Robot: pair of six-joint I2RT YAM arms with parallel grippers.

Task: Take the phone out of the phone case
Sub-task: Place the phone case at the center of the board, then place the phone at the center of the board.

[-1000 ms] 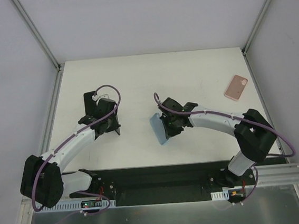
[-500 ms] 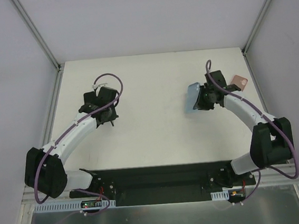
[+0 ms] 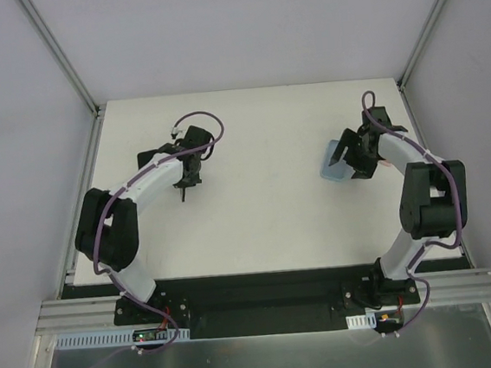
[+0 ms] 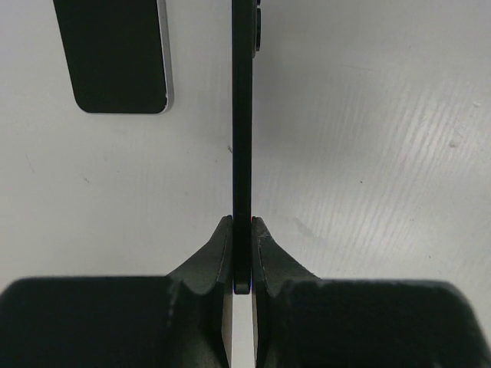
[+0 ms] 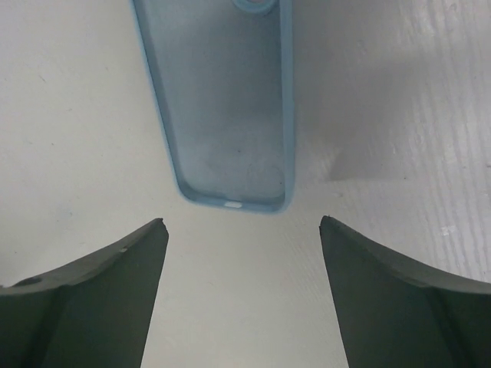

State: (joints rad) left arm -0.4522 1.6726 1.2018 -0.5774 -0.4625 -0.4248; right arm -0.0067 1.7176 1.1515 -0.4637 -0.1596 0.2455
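Observation:
My left gripper (image 4: 242, 222) is shut on a thin black phone (image 4: 242, 115), held on edge just above the table. The top view shows this gripper (image 3: 187, 174) left of centre, with the phone (image 3: 183, 190) sticking out as a dark sliver. The light blue phone case (image 5: 222, 100) lies empty and flat on the table, hollow side up. My right gripper (image 5: 244, 222) hangs open just behind the case's near end, touching nothing. In the top view the case (image 3: 332, 165) lies at the right, beside the right gripper (image 3: 356, 160).
A second black phone with a silver rim (image 4: 115, 54) lies flat on the table just left of the held one; it shows by the left arm (image 3: 149, 157). The white table (image 3: 257, 218) is walled by metal rails at the left and right.
The right arm swung from the table's middle to the far right with the blue case, set it down and opened. The left arm moved toward the back, still shut on the phone.

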